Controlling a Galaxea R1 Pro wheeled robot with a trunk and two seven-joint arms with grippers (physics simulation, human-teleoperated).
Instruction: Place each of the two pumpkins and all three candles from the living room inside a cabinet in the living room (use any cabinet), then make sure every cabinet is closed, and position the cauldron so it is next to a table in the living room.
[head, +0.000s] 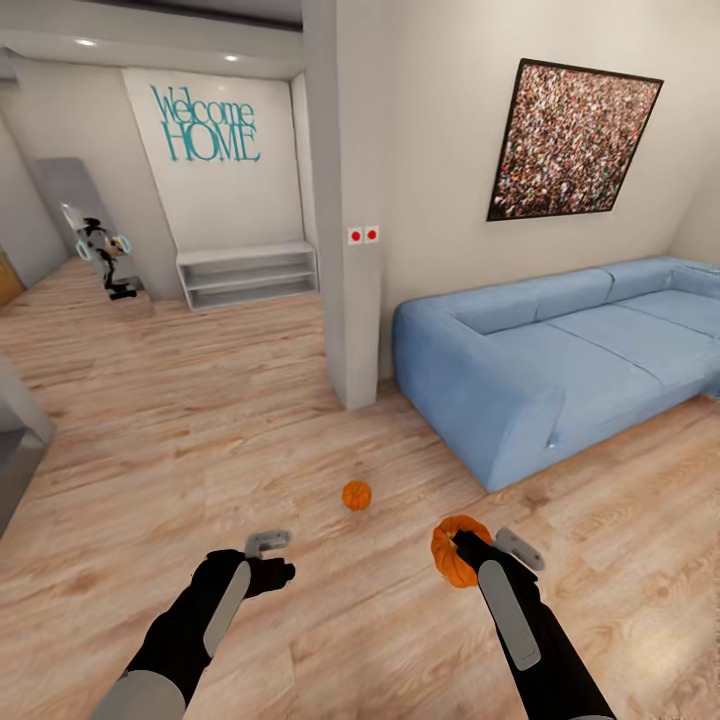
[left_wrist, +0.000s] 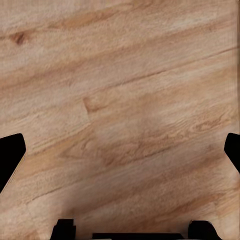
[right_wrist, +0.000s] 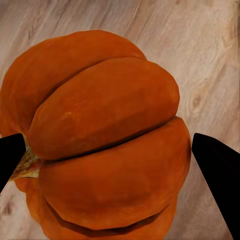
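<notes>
Right gripper (head: 470, 548) is clamping one pumpkin (head: 452, 550) above the wooden floor (head: 200, 420), left gripper (head: 268, 545) is hanging spread and empty, second pumpkin (head: 356, 495) is lying ahead.

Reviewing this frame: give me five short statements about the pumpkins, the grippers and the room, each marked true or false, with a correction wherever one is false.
1. The right gripper holds a pumpkin. True.
2. The second pumpkin sits on the sofa. False: it lies on the wooden floor, in front of the sofa.
3. The left gripper carries a candle. False: it is open, with bare floor beneath it.
4. The sofa is blue. True.
5. The wall lettering reads "Good Night". False: it reads "Welcome HOME".
</notes>
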